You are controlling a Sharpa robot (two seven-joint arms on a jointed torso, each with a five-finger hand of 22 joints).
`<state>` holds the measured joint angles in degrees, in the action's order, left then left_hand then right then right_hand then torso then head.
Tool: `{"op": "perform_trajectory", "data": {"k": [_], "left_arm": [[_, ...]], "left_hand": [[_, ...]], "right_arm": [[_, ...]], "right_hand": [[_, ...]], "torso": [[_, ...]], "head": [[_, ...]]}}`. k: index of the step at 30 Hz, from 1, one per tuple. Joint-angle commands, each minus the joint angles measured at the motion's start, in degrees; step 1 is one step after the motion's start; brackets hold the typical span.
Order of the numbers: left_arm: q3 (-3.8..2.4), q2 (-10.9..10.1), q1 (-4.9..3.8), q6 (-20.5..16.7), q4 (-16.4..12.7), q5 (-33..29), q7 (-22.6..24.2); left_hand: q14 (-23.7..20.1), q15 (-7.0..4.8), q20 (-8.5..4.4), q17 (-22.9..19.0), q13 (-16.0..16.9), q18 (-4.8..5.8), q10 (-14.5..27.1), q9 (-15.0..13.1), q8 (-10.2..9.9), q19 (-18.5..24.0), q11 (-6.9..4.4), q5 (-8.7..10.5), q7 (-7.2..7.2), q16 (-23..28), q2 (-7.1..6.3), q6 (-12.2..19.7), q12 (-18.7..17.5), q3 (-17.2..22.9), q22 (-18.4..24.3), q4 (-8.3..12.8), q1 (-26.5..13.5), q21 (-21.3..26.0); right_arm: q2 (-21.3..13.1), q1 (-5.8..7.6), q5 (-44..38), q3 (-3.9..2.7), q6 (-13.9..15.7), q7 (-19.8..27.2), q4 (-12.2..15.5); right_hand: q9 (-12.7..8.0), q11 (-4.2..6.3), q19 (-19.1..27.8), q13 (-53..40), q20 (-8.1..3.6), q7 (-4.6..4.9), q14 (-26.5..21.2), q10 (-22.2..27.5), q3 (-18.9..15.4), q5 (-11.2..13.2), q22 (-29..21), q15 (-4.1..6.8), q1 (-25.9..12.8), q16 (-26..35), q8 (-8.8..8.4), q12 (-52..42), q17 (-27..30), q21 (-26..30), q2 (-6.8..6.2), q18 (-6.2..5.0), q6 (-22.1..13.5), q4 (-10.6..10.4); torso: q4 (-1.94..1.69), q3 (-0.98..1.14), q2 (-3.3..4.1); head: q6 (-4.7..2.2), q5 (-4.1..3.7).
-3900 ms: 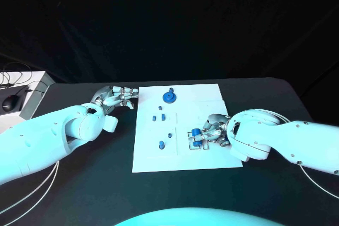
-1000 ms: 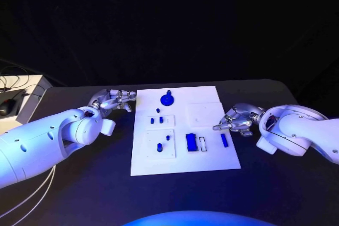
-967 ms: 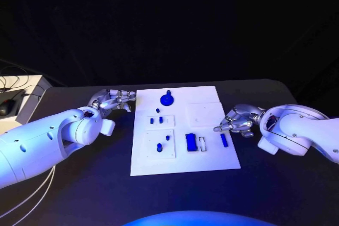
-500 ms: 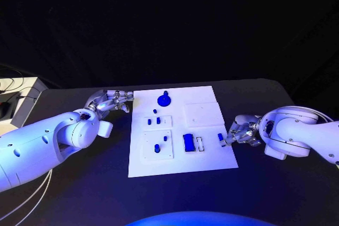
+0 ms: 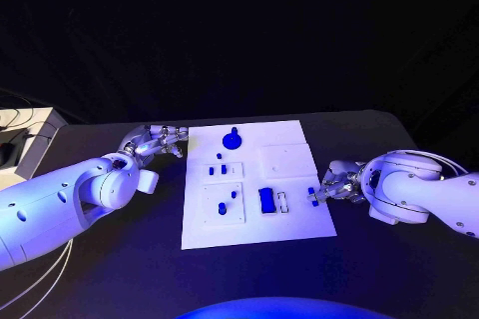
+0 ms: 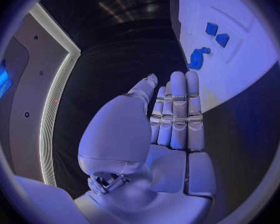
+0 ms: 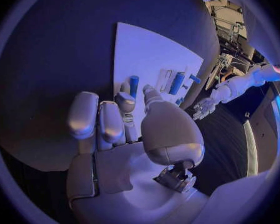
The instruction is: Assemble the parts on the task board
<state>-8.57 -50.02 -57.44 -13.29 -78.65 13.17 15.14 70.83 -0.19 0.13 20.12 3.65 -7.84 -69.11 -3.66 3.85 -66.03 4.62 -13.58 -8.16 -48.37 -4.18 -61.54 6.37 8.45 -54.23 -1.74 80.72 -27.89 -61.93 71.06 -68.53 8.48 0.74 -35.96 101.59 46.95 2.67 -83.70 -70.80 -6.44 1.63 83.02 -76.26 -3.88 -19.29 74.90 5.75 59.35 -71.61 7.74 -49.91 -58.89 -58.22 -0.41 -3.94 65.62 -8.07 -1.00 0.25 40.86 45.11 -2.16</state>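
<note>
Head view: blue part [image 5: 312, 196] beside right hand [image 5: 338, 185].

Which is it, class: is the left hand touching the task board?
Apart. The left hand's fingertips hover above the task board's left edge.

A white box [image 5: 28, 129] with cables sits at the black table's [image 5: 399, 263] far-left edge.

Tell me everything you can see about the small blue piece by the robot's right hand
The small blue piece is a short, slim bar, smooth and plastic-looking. It lies flat near the right edge of the white task board, lengthwise front to back, right of the wide blue block and the narrow slot beside it. The right hand reaches its fingertips towards it; they do not pinch it, but whether they touch it cannot be told.
</note>
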Motion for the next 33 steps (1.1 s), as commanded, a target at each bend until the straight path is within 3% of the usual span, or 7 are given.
{"op": "perform_trajectory", "data": {"k": [1,8,18,24,25,27,33], "left_arm": [[-0.04,0.00,0.04,1.07,-0.17,-0.41,1.12],[-0.04,-0.03,0.04,1.11,-0.19,-0.43,1.03],[-0.04,-0.09,0.04,1.04,-0.33,-0.44,0.98],[-0.04,-0.16,0.04,0.86,-0.39,-0.44,0.87],[-0.04,-0.17,0.04,0.83,-0.40,-0.44,0.85],[-0.04,-0.19,0.04,0.78,-0.42,-0.44,0.80],[-0.04,-0.20,0.04,0.62,-0.43,-0.44,0.63]], "left_hand": [[-0.22,0.26,0.08,-0.06,-0.06,-0.06,0.42,-0.04,-0.05,-0.49,-0.01,-0.22,-0.07,0.17,0.55,0.42,0.32,-0.35,0.09,0.12,0.20,0.26],[-0.22,0.26,0.08,-0.06,-0.06,-0.06,0.42,-0.04,-0.05,-0.49,-0.01,-0.22,-0.07,0.17,0.55,0.42,0.32,-0.35,0.09,0.12,0.20,0.26],[-0.23,0.26,0.04,-0.07,-0.07,-0.05,0.42,-0.02,-0.08,-0.57,0.00,-0.26,-0.08,0.16,0.72,0.42,0.32,-0.78,0.11,0.09,0.45,0.31],[-0.22,0.26,0.03,-0.06,-0.07,-0.05,0.40,-0.02,-0.09,-0.58,0.00,-0.26,-0.10,0.14,0.77,0.44,0.32,-0.79,0.10,0.13,0.54,0.31],[-0.22,0.26,0.03,-0.06,-0.07,-0.05,0.40,-0.02,-0.09,-0.58,0.00,-0.26,-0.10,0.14,0.77,0.44,0.32,-0.79,0.10,0.13,0.54,0.31],[-0.22,0.25,0.02,-0.06,-0.07,-0.05,0.41,-0.02,-0.09,-0.59,-0.01,-0.28,-0.11,0.14,0.87,0.43,0.32,-0.75,0.09,0.14,0.59,0.29],[-0.22,0.24,0.01,-0.06,-0.07,-0.06,0.42,-0.02,-0.09,-0.60,0.00,-0.28,-0.13,0.13,0.91,0.44,0.31,-0.71,0.07,0.22,0.71,0.28]], "right_arm": [[0.47,-0.24,-2.87,0.01,1.24,-1.06,-0.13],[1.72,-0.64,-7.26,0.02,0.59,-1.21,-0.92],[3.41,-2.41,-9.65,0.12,-1.82,-1.23,-2.21],[3.80,-2.71,-10.47,0.16,-3.61,-1.25,-2.82],[3.86,-2.74,-10.54,0.18,-3.93,-1.23,-2.91],[3.94,-2.80,-10.57,0.20,-4.43,-1.11,-3.06],[4.07,-2.88,-9.49,0.23,-5.70,-0.22,-3.38]], "right_hand": [[0.08,0.04,-0.22,-0.05,-0.17,-0.23,0.04,-0.19,0.02,0.39,7.72,0.16,0.00,-0.19,0.26,0.02,-0.06,-0.03,-0.61,0.91,-0.06,-0.56],[0.10,0.00,-0.20,-0.06,-0.15,-0.18,0.03,-0.12,0.14,0.40,7.71,0.13,0.01,-0.19,0.18,0.05,-0.09,-0.04,-0.75,0.91,-0.17,-0.73],[0.23,-0.10,-0.06,0.02,-0.08,-0.03,0.00,0.18,0.70,0.00,7.64,0.07,1.12,-0.05,0.05,0.30,-0.01,0.31,-0.29,0.88,-0.35,0.63],[0.33,-0.10,0.04,0.10,-0.06,-0.01,-0.04,0.42,1.54,-0.16,7.61,0.08,3.64,0.07,-0.04,0.43,0.03,0.49,1.01,0.88,-0.57,4.48],[0.31,-0.07,0.07,0.17,-0.07,-0.05,-0.05,0.53,2.07,0.56,7.60,0.11,4.76,0.11,-0.09,0.57,0.04,0.55,1.21,0.89,-0.65,5.49],[0.04,-0.09,0.14,0.25,-0.11,-0.09,-0.08,0.70,4.25,4.36,7.57,0.14,6.10,0.19,-0.35,0.73,0.04,0.69,1.39,0.91,-0.80,6.88],[-1.23,0.05,0.30,0.55,-0.20,-0.21,-0.11,1.27,12.11,1.23,7.51,0.24,8.55,0.34,-1.30,1.23,-0.22,1.13,0.91,0.97,-0.97,11.42]], "torso": [[-0.04,0.06,0.00],[0.04,0.01,0.00],[-0.03,-0.01,-0.02],[-0.01,0.00,-0.02],[0.01,0.00,-0.02],[0.02,0.01,0.00],[0.00,0.02,-0.03]], "head": [[0.02,0.07],[0.10,0.07],[0.24,0.16],[0.31,0.16],[0.34,0.17],[0.35,0.15],[0.40,0.15]]}}
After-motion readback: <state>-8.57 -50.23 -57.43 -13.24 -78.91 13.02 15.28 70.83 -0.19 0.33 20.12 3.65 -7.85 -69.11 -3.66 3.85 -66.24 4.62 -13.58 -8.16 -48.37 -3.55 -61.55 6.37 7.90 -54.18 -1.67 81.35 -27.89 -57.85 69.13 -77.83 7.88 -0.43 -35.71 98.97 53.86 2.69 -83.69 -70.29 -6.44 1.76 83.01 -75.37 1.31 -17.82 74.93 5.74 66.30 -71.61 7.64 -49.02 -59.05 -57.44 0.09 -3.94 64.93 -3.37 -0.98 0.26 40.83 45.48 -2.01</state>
